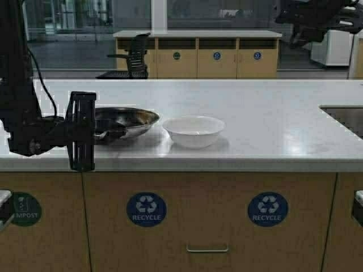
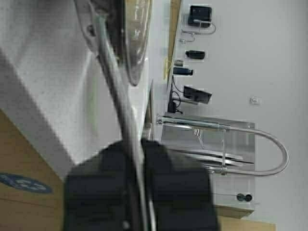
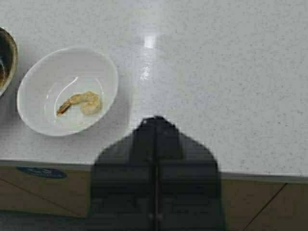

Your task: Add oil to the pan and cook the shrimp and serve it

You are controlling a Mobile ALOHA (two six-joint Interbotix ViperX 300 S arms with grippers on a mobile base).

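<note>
1. Now the shrimp (image 3: 82, 102) lies in the white bowl (image 1: 193, 131) on the counter (image 1: 272, 130), just beside the pan (image 1: 122, 122).
2. Left gripper (image 2: 134, 159) is clamped on the pan's handle (image 2: 115, 91); right gripper (image 3: 155, 168), pressed together and holding nothing, hovers above the counter's edge.
3. Serving looks complete; likely next, letting go of the pan.

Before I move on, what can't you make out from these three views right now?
- Pan inside: high view is too shallow; left wrist view shows only part of the pan and the handle in the shut left gripper.
- Shrimp: hidden by the white bowl's wall in high view.
- Right gripper: just a dark shape in high view.
- Oil: in no view.
</note>
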